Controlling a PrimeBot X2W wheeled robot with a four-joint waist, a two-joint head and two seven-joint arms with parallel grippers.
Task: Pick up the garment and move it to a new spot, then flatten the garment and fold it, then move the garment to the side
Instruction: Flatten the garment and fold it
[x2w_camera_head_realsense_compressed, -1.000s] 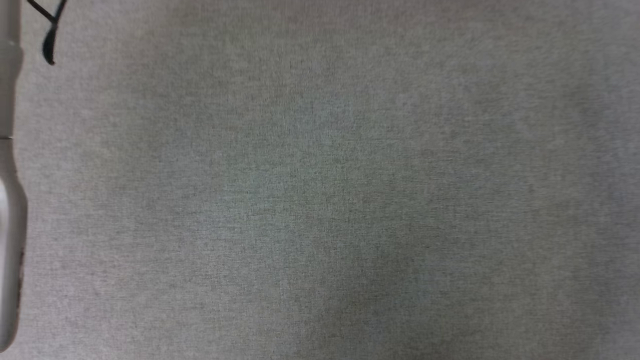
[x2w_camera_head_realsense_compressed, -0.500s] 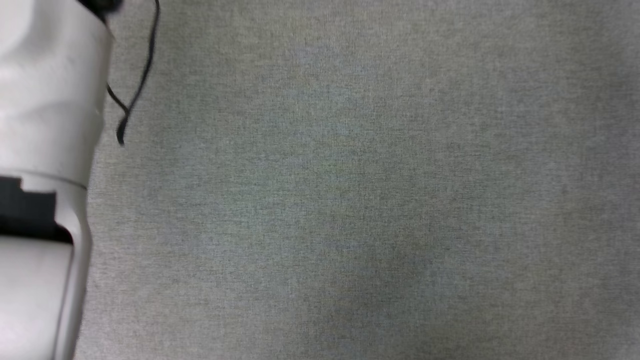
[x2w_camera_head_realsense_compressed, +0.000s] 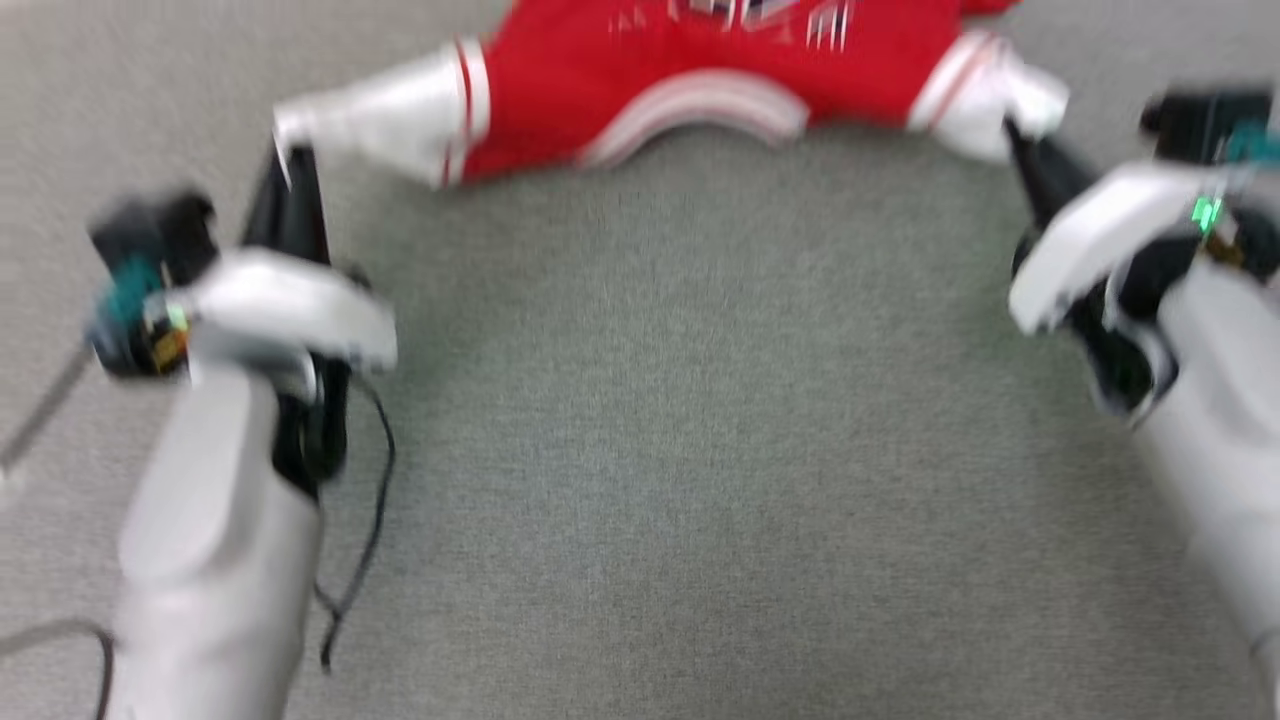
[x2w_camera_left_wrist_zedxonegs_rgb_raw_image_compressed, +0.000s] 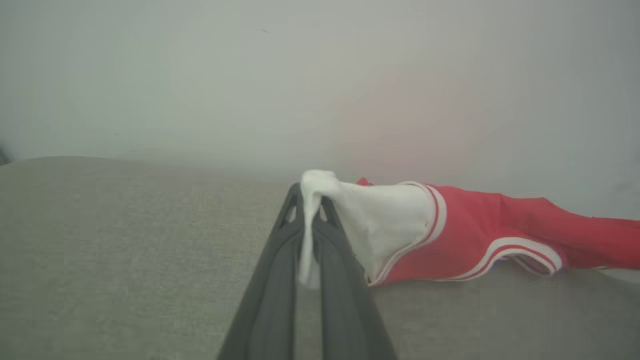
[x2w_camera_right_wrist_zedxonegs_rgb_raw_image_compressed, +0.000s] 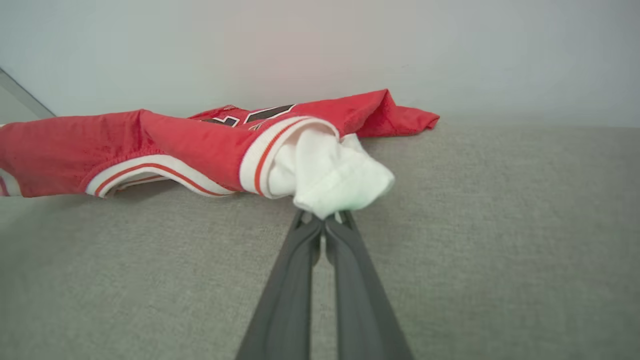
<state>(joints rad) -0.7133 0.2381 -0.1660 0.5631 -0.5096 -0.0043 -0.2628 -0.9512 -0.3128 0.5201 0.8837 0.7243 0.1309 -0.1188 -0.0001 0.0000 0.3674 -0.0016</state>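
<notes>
The garment (x2w_camera_head_realsense_compressed: 720, 70), a red jersey with white sleeves and striped trim, lies stretched across the far part of the grey surface, its neck trim toward me. My left gripper (x2w_camera_head_realsense_compressed: 290, 155) is shut on the tip of the white sleeve at the left; in the left wrist view that sleeve (x2w_camera_left_wrist_zedxonegs_rgb_raw_image_compressed: 380, 220) is pinched between the dark fingers (x2w_camera_left_wrist_zedxonegs_rgb_raw_image_compressed: 280, 260) of the gripper (x2w_camera_left_wrist_zedxonegs_rgb_raw_image_compressed: 309, 200). My right gripper (x2w_camera_head_realsense_compressed: 1015, 135) is shut on the other white sleeve; in the right wrist view the sleeve cloth (x2w_camera_right_wrist_zedxonegs_rgb_raw_image_compressed: 335, 180) bunches over the closed tips of the gripper (x2w_camera_right_wrist_zedxonegs_rgb_raw_image_compressed: 324, 220). The head view is blurred.
A grey fabric-covered surface (x2w_camera_head_realsense_compressed: 680, 450) spreads below the garment between both arms. A pale wall (x2w_camera_right_wrist_zedxonegs_rgb_raw_image_compressed: 320, 50) rises just behind the garment. A dark cable (x2w_camera_head_realsense_compressed: 370, 520) hangs beside my left forearm (x2w_camera_head_realsense_compressed: 210, 560).
The head camera has swung: earlier it showed bare grey surface and a pale arm part at the left edge; now the garment and both grippers are in the picture.
</notes>
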